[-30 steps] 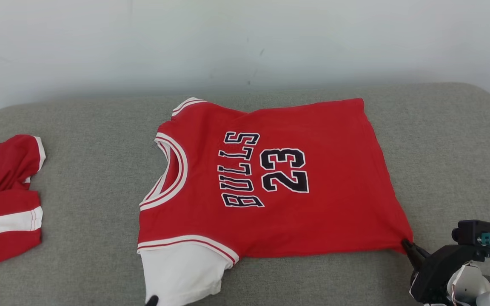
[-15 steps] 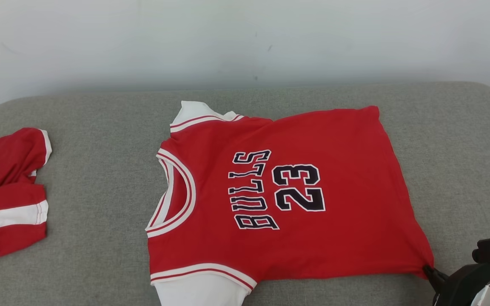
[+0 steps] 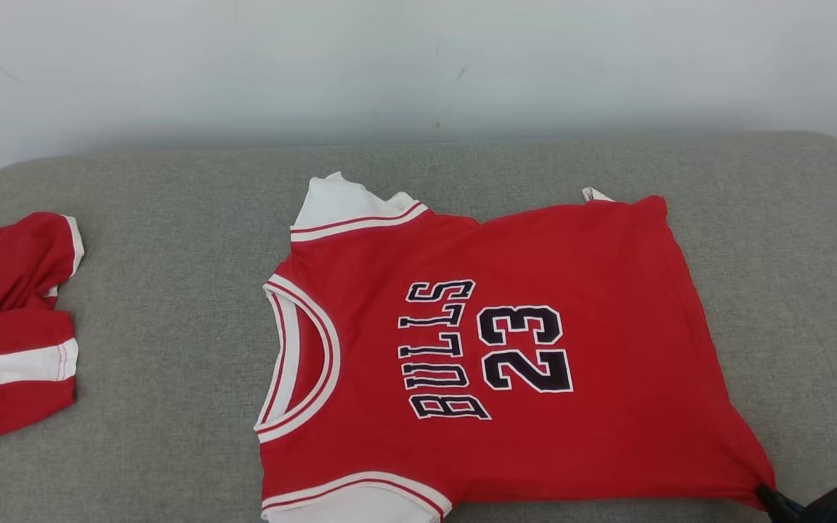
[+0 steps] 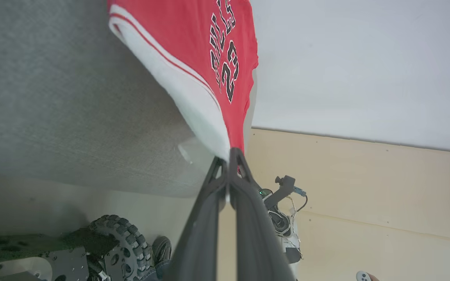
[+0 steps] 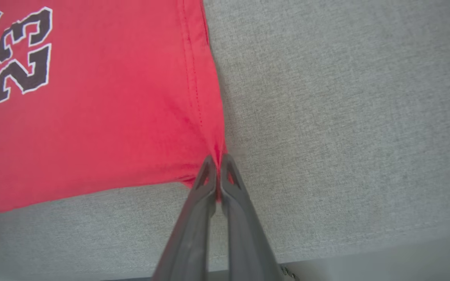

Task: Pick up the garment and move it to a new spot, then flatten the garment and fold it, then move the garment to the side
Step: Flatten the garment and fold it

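Note:
The garment is a red jersey with white sleeves and "BULLS 23" in black, spread flat on the grey cushion, neck to the left. My right gripper is shut on its near right hem corner at the lower right of the head view; in the right wrist view the right gripper pinches that red corner of the garment. In the left wrist view my left gripper is shut on the tip of the white sleeve of the garment, near the cushion's front edge.
A second red and white garment lies crumpled at the cushion's far left. The grey cushion runs back to a pale wall. Bare fabric lies right of the jersey. The left wrist view shows a wheel and a wooden wall panel.
The jersey has slid toward the near edge, pulled by both shut grippers; its far sleeve and a tag at the far hem have come out. The right gripper has dropped toward the picture's lower right corner.

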Tool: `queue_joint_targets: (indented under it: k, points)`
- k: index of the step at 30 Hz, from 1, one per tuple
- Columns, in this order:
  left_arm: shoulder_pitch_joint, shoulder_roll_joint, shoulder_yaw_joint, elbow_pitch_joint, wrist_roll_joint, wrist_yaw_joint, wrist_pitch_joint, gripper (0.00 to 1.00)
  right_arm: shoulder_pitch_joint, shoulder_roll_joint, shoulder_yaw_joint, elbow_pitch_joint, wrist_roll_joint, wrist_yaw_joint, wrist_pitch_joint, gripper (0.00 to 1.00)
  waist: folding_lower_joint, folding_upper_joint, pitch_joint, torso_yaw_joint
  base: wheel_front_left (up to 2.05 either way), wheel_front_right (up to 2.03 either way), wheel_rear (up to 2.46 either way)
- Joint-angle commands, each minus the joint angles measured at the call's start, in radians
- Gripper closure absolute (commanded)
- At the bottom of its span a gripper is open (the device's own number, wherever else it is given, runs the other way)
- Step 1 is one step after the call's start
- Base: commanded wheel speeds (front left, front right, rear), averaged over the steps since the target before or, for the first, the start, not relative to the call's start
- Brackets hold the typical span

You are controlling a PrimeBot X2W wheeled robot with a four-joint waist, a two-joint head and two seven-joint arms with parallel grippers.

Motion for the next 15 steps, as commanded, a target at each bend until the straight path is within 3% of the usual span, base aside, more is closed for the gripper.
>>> queue_joint_targets:
  k: [1,5,10,15]
  points:
    - [-0.010,-0.001,0.009,-0.004,0.036,-0.009,-0.021,1.00,0.007,0.016,-0.013,-0.024,0.003,-0.002,-0.008,1.00,0.0000,0.0000,0.000,-0.002,0.00,0.00,0.00]
    - [-0.098,-0.032,0.005,0.033,0.176,-0.024,-0.105,1.00,-0.004,0.044,-0.021,-0.071,0.028,-0.002,-0.020,1.00,0.0000,0.0000,-0.005,-0.011,0.00,0.00,0.00]
    - [-0.255,-0.109,-0.047,0.134,0.379,-0.023,-0.228,1.00,-0.047,0.059,0.000,-0.080,0.029,-0.002,-0.051,1.00,0.0000,0.0000,-0.007,-0.025,0.00,0.00,0.00]
    - [-0.396,-0.194,-0.095,0.272,0.508,-0.025,-0.326,1.00,-0.099,0.072,0.014,-0.042,-0.009,-0.002,-0.113,1.00,0.0000,0.0000,-0.001,-0.034,0.00,0.00,0.00]
